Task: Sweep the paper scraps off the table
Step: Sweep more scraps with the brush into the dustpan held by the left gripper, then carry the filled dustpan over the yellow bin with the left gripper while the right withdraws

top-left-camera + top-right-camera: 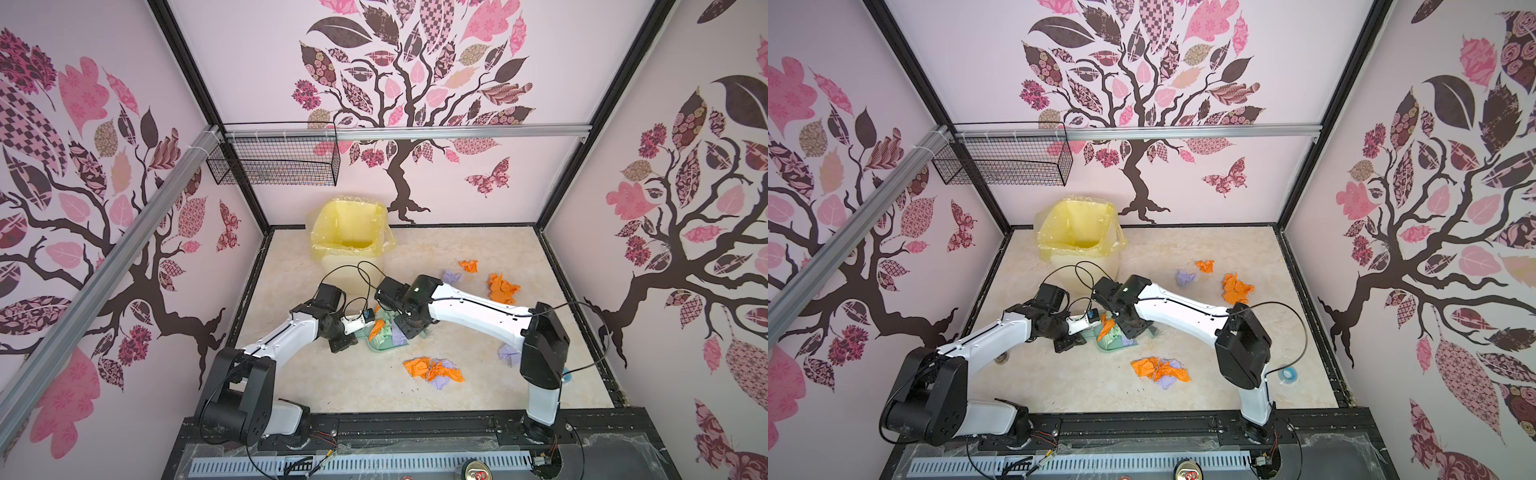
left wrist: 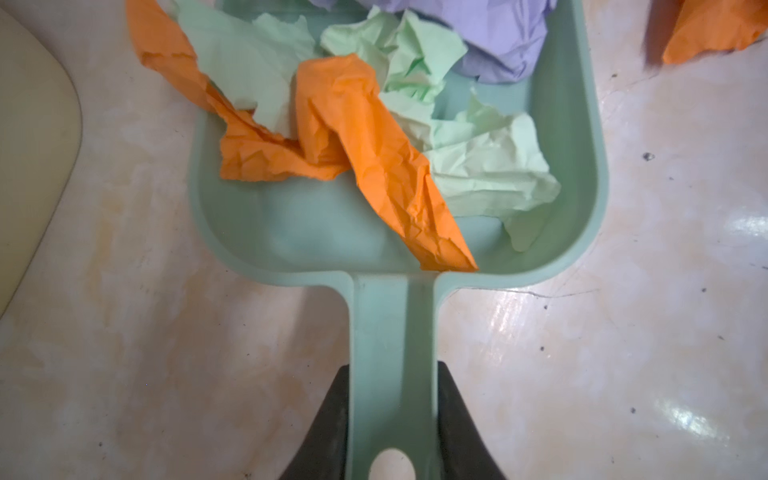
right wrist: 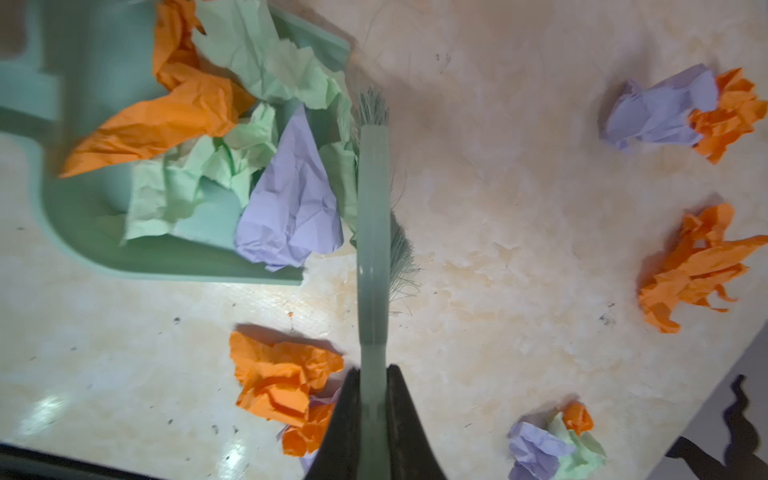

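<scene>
We clamp left jaws on dustpan [image 2: 324,232] handle so it lies flat on desk [image 1: 332,386]. Right jaws pinch brush [image 3: 374,208] at its mouth to push paper scraps [image 2: 365,141] in. More lie at 2 and 5 o'clock from dustpan.

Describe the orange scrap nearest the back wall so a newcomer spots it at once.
Start at the yellow-lined bin at the back of the table. Look to its right: the orange scrap lies farther back than any other paper. Unlike the larger orange heap nearer the right edge and the lavender wad close by, it is one small, compact ball.
</scene>
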Motion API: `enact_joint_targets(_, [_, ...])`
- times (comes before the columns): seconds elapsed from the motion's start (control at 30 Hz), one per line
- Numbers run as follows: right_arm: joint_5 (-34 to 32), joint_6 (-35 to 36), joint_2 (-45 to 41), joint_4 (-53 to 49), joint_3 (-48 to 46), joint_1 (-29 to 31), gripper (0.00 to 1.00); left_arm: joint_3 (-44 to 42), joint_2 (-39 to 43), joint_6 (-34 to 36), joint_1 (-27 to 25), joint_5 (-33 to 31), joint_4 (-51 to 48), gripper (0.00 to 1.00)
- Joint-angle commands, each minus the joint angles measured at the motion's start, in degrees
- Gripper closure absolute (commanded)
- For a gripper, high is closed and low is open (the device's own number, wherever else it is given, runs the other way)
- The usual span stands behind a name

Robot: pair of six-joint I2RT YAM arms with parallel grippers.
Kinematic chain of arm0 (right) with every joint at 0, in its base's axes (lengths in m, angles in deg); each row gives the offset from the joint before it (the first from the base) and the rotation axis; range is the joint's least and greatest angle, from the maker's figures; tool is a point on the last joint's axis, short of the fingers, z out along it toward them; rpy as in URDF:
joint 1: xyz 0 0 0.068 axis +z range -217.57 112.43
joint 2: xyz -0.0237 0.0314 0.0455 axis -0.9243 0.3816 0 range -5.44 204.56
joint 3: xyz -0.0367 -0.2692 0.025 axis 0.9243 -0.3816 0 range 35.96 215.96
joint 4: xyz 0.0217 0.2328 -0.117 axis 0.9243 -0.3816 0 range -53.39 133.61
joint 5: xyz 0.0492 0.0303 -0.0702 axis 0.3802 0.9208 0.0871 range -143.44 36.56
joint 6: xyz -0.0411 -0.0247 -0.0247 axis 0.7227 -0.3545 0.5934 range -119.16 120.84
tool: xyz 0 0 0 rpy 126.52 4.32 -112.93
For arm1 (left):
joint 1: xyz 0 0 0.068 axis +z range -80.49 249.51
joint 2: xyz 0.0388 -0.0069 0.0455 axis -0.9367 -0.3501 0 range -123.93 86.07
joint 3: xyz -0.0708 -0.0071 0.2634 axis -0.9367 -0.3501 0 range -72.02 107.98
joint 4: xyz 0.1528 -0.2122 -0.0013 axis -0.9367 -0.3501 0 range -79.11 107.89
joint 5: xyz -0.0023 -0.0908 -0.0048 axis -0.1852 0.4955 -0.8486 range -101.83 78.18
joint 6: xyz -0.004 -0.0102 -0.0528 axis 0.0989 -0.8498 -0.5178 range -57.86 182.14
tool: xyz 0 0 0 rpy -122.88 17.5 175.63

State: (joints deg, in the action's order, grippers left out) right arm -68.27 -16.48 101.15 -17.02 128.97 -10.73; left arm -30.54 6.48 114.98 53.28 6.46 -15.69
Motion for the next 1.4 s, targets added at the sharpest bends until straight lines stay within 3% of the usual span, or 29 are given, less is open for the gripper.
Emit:
enact_joint_targets(0.0, [6.8,-3.4,-4.5,4.2,-1.9,0.1,1.0,1.5,-0.1,-0.7,-0.2,1.0,0.6,1.0])
enact_joint_targets(0.33, [9.3,-4.7,-8.2,4.0,-2.7,0.4,1.0,1.4,0.0,-1.0,-0.3,1.2,0.7,1.0])
enact_joint_targets(0.6, [1.5,-6.7,-11.0,-4.8,-1.9,0.4,1.0,1.0,3.8,-3.3,-0.3,4.6,2.3,1.0])
enact_joint_targets(0.97, [-1.6,-8.8,-14.7,-7.7,-3.3,0.4,1.0,1.6,8.2,-6.6,-0.3,10.9,3.8,1.0])
enact_joint_targets(1.37, [-7.1,-11.5,-23.2,-13.2,-2.1,0.4,1.0,1.7,8.4,-7.0,-0.3,10.4,4.3,1.0])
